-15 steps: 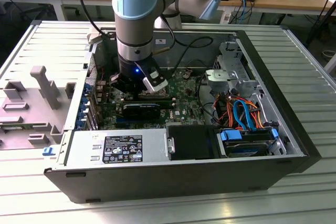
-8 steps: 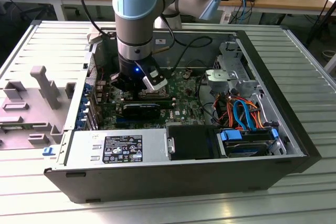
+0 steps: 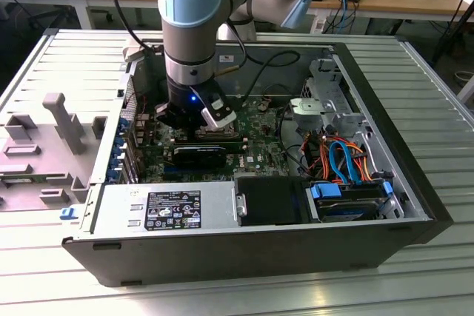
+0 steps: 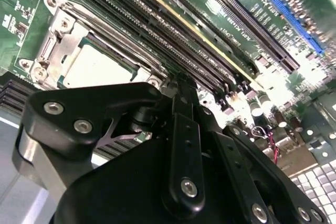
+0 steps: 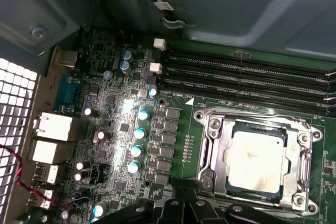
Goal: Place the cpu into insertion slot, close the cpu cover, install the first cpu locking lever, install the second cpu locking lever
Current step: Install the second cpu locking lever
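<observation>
Arm reaches into open PC case, hand [image 3: 194, 118] low over the motherboard [image 3: 255, 135].

In the first wrist view the cpu [image 5: 255, 160] sits flat in the insertion slot [image 5: 210, 156], pale metal top showing through the window of the cpu cover [image 5: 257, 121], which lies closed down around it. Black memory slots [image 5: 247, 74] run just beside the socket. In the second wrist view the cpu [image 4: 92, 69] lies near the hand [image 4: 176, 85]; black linkages block the fingertips, so cannot tell if hand is open or closed. Nothing visibly held. Case rests on a slatted metal tabletop [image 3: 415, 64].
</observation>
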Controlling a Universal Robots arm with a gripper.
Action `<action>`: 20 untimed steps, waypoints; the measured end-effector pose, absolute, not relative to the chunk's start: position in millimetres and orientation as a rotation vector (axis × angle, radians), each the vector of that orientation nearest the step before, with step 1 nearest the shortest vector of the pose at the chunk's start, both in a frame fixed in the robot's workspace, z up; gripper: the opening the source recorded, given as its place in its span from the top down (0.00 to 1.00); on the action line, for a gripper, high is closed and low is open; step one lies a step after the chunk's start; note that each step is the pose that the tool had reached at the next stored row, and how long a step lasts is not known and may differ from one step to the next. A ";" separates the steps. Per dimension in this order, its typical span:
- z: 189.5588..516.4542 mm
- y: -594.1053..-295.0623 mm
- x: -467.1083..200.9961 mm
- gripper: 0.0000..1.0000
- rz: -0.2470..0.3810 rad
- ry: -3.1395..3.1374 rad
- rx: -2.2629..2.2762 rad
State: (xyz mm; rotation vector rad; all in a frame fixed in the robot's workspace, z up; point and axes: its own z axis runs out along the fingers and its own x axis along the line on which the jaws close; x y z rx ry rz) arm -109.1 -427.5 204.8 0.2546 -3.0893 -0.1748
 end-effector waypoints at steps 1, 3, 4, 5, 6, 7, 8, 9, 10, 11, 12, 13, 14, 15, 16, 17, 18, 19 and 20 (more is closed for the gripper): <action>205.8 -427.6 -109.1 0.89 -0.176 -3.089 0.255; 206.6 -427.7 -109.1 0.89 -0.176 -3.089 0.255; 206.6 -427.7 -109.1 0.89 -0.177 -3.089 0.255; 206.7 -427.7 -109.1 0.89 -0.176 -3.089 0.255; 206.8 -427.7 -109.1 0.89 -0.177 -3.089 0.255; 206.9 -427.8 -109.1 0.89 -0.178 -3.089 0.255; 206.8 -428.3 -109.0 0.89 -0.182 -3.089 0.255; 206.7 -429.2 -109.0 0.89 -0.186 -3.089 0.255; 206.7 -430.3 -109.1 0.89 -0.188 -3.089 0.255; 206.7 -431.7 -109.0 0.89 -0.192 -3.089 0.255; 206.7 -433.0 -109.1 0.89 -0.195 -3.089 0.255; 206.7 -434.8 -109.1 0.89 -0.202 -3.089 0.255; 206.7 -436.0 -109.0 0.89 -0.208 -3.089 0.255; 206.7 -438.3 -108.9 0.89 -0.221 -3.089 0.256; 206.7 -440.6 -108.8 0.89 -0.236 -3.088 0.256; 206.7 -442.8 -108.8 0.89 -0.249 -3.088 0.256; 206.7 -446.0 -108.6 0.89 -0.265 -3.087 0.257; 206.8 -446.6 -108.4 0.89 -0.268 -3.087 0.257; 206.8 -446.6 -108.1 0.89 -0.269 -3.087 0.256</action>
